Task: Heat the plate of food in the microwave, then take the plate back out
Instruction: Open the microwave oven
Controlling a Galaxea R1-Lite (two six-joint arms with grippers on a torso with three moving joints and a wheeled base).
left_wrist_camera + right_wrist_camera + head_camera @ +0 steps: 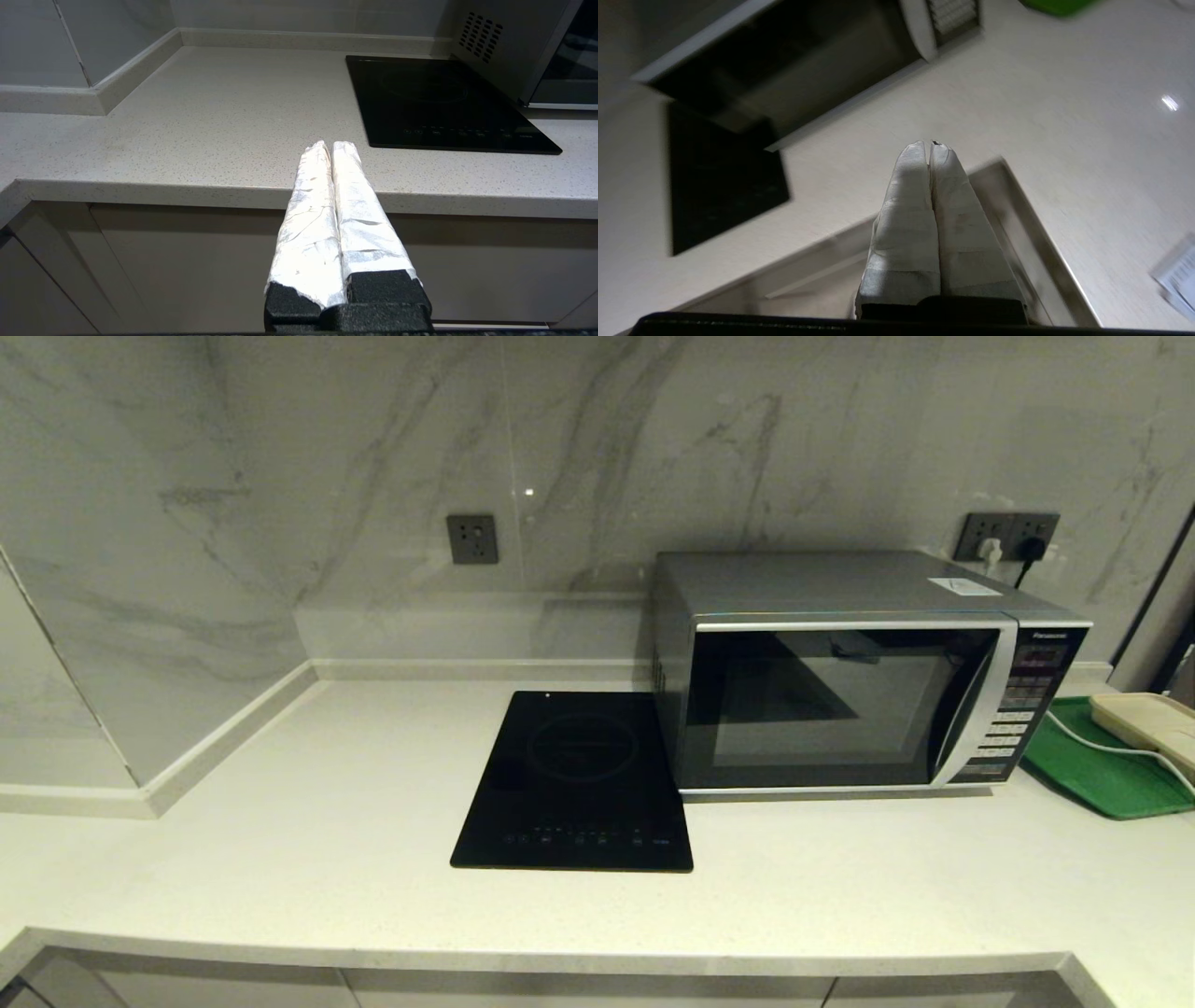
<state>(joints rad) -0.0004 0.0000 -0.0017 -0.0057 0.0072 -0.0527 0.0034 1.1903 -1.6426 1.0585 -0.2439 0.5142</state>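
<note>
The silver microwave stands on the counter at the right with its dark glass door closed; parts of it show in both wrist views. The plate of food is out of view. Neither arm appears in the head view. My left gripper hangs shut and empty just off the counter's front edge, left of the cooktop. My right gripper is shut and empty too, near the counter's front corner in front of the microwave.
A flat black induction cooktop lies left of the microwave. A green tray with a cream appliance and its white cord sits at the far right. Wall sockets are behind. A paper lies on the counter.
</note>
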